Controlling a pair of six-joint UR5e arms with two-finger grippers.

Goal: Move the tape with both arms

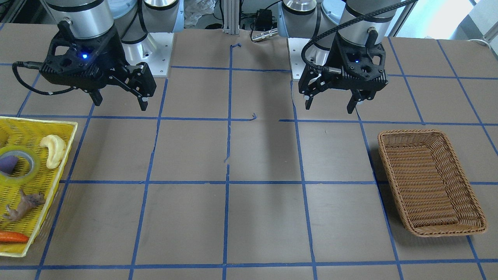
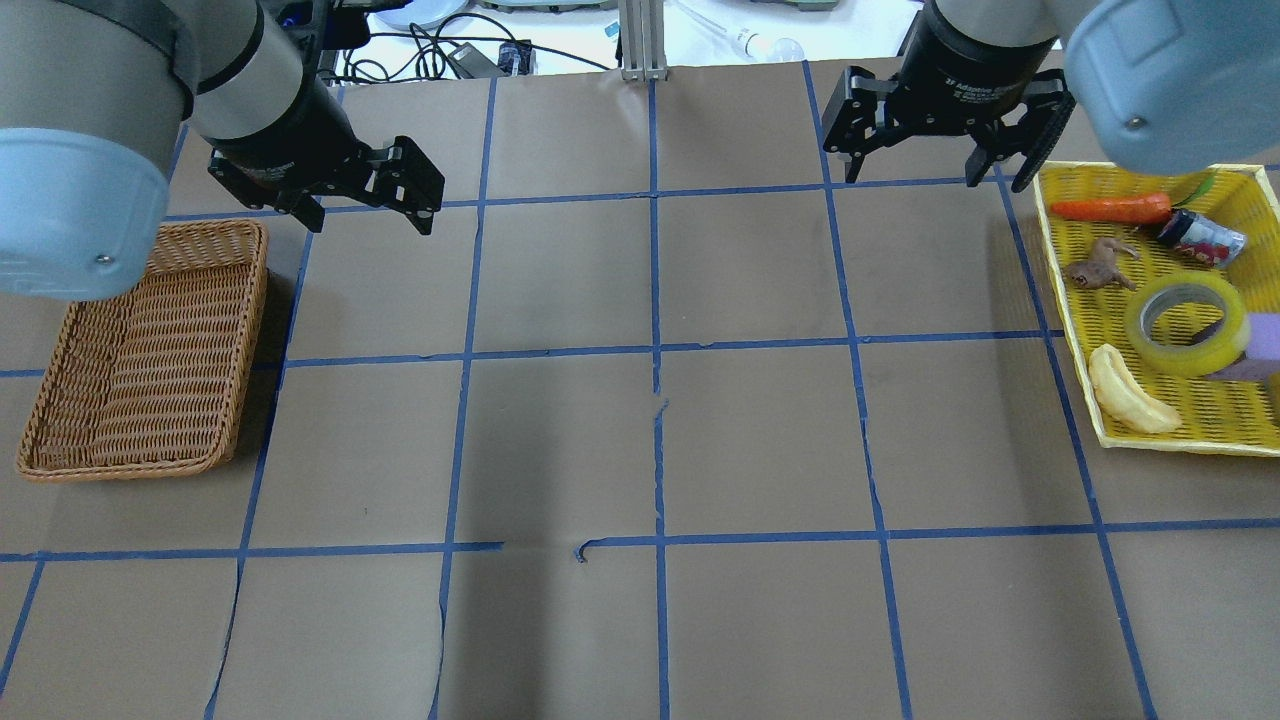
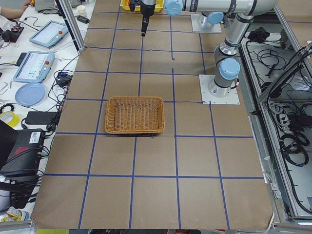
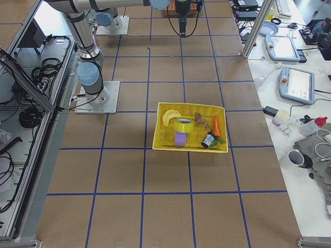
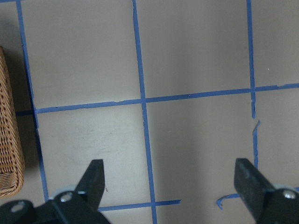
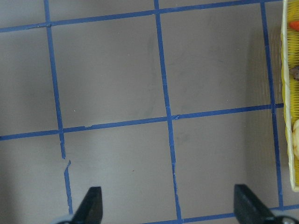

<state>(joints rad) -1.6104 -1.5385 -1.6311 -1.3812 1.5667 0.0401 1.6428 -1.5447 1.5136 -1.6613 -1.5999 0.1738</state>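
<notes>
The tape (image 2: 1180, 358), a wide yellow translucent roll, leans on the purple block in the yellow basket (image 2: 1062, 262) at the table's right end. It also shows in the front view (image 1: 33, 165) and in the right side view (image 4: 183, 125). My right gripper (image 2: 937, 178) hangs open and empty above the table, left of the basket's far corner and apart from the tape; the front view shows it too (image 1: 120, 104). My left gripper (image 2: 368, 215) is open and empty beside the far corner of the wicker basket (image 2: 140, 350); the front view shows it too (image 1: 330, 105).
In the yellow basket with the tape lie a banana (image 2: 1125, 388), a carrot (image 2: 1110, 208), a brown toy animal (image 2: 1100, 268), a can (image 2: 1200, 238) and a purple block (image 2: 1262, 345) that touches the roll. The wicker basket holds nothing. Blue tape lines grid the brown table.
</notes>
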